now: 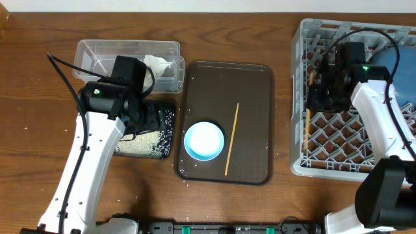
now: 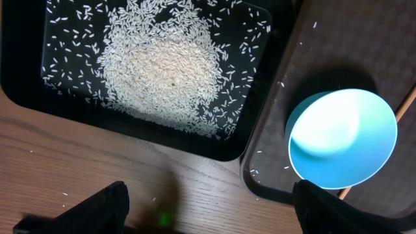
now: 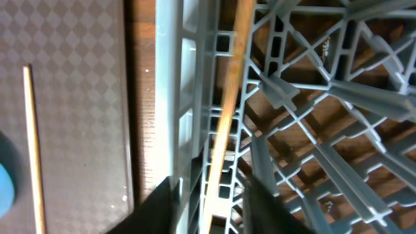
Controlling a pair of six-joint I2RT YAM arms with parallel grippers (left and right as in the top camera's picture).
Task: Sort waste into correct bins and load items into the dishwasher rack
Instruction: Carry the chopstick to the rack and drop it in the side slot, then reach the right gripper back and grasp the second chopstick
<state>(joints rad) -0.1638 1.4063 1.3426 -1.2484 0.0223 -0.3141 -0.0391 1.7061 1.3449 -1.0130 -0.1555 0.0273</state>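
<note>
The black tray [image 1: 164, 120] holds a heap of white rice grains [image 2: 162, 65]. My left gripper [image 2: 211, 211] is open and empty above the table beside that tray. A crumpled white tissue [image 1: 159, 65] lies in the clear tub [image 1: 97, 52]. The pale-blue bowl [image 1: 204, 141] and one wooden chopstick [image 1: 232, 138] lie on the brown tray. My right gripper [image 3: 209, 208] hangs over the left wall of the grey dishwasher rack [image 1: 338, 146]. Its fingers stand apart on either side of the other chopstick [image 3: 227, 110], which lies along that wall. The blue plate [image 1: 398, 65] is in the rack. Cups and wrapper are not visible.
The brown serving tray [image 1: 253, 91] sits in the middle, between the bins and the rack. Loose rice grains are scattered on the wood [image 2: 65, 193] near the black tray. My right arm hides part of the rack.
</note>
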